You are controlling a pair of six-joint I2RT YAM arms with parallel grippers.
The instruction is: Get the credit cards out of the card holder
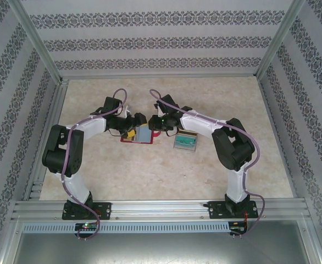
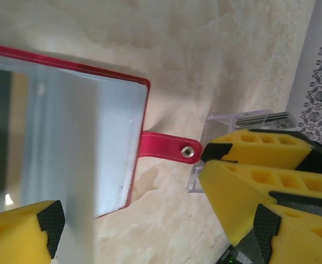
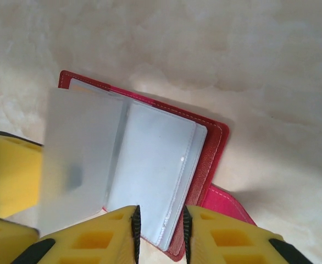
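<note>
Scanning top view: the card holder (image 1: 142, 136) is seen lying open at frame centre on the table (image 1: 150, 181), with a claw at each side.
Cards out: a small stack of credit cards (image 1: 185, 142), teal on top with a beige edge, is laid just right of the holder and apart from it.
Left gripper (image 1: 131, 128): set at the holder's left edge; its state cannot be read from above.
Right gripper (image 1: 154, 127): set at the holder's right edge.
Left wrist view: the holder fills the left half, and its red closing tab (image 2: 169, 151) points right.
Left claw state: own fingers are spread wide at lower left and lower right, gripping nothing.
Other claw here: the right gripper's fingertips are seen close together just right of the tab.
Possible leftover: a dark and beige patch shows through the pocket at the far left edge. It is judged to be maybe one card not yet removed, but this is unconfirmed.
Right wrist view: the holder is spread open at centre, with a pocket leaf (image 3: 78, 165) raised at left.
Right claw state: the jaws are drawn nearly shut at bottom centre, held above the near edge of the pockets.
Progress: judged mostly done. What is left is checking the remaining pockets and pulling out any last card.
</note>
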